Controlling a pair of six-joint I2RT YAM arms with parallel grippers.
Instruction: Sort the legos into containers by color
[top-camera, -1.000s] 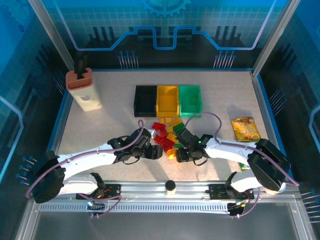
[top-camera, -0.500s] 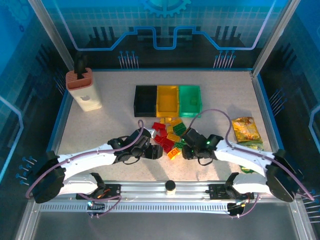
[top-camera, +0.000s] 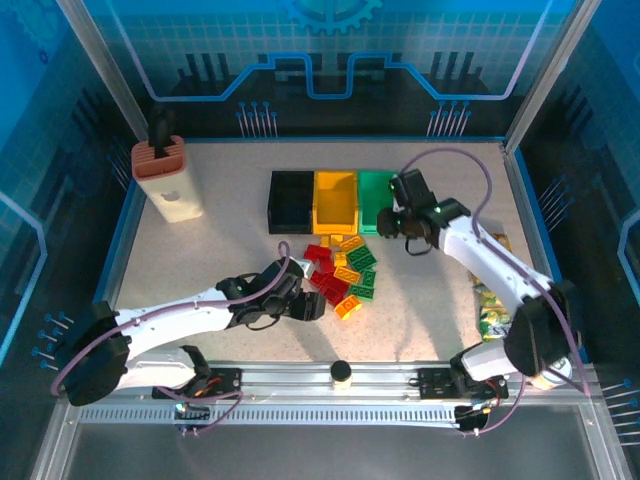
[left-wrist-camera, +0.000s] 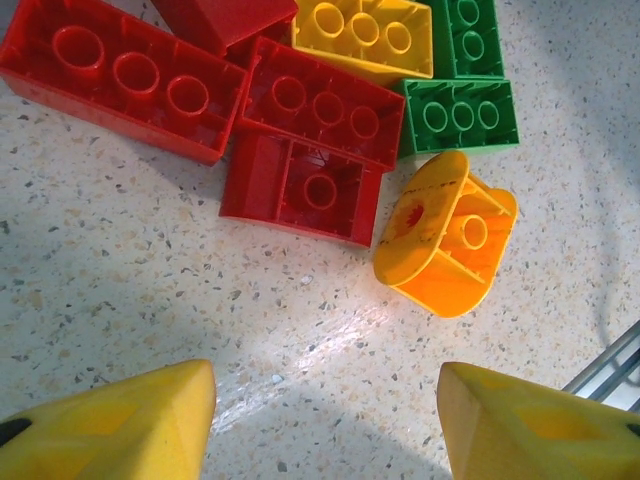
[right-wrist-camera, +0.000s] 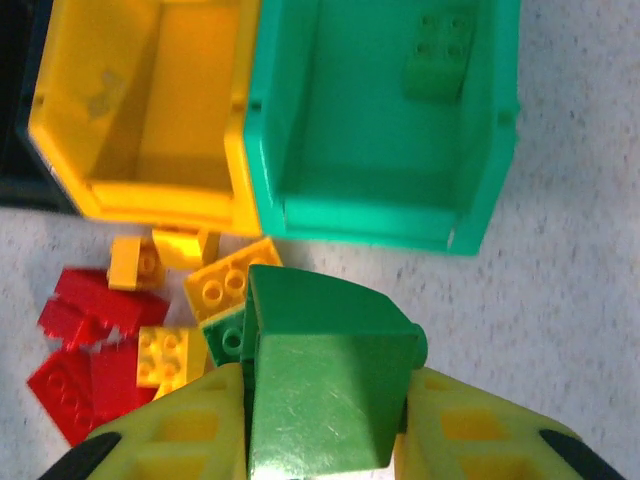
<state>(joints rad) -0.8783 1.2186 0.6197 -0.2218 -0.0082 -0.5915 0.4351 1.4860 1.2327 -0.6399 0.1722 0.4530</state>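
Pinched flank to flank in the right gripper (right-wrist-camera: 322, 425): a green lego (right-wrist-camera: 330, 370), hard, light, glossy. Grips well across the smooth parallel walls; likely slips if squeezed on the sloped face or the studs. Hangs at the front rim of the green bin (right-wrist-camera: 470, 215), toward the worktop's far edge; over the rim or just short of it, cannot tell. Inside that bin, one green brick (right-wrist-camera: 437, 55) by the right wall. Alongside, the yellow bin (right-wrist-camera: 70, 120), then the black bin (top-camera: 290, 200).

Left gripper (left-wrist-camera: 325, 425) spread, low over the loose pile (top-camera: 345, 272) mid-worktop, nearest a rounded yellow piece (left-wrist-camera: 445, 235). Awkward curved shell, probably best taken across its flat sides.

Hidden: the held lego's underside and stud count. Black bin's floor too dark to read.
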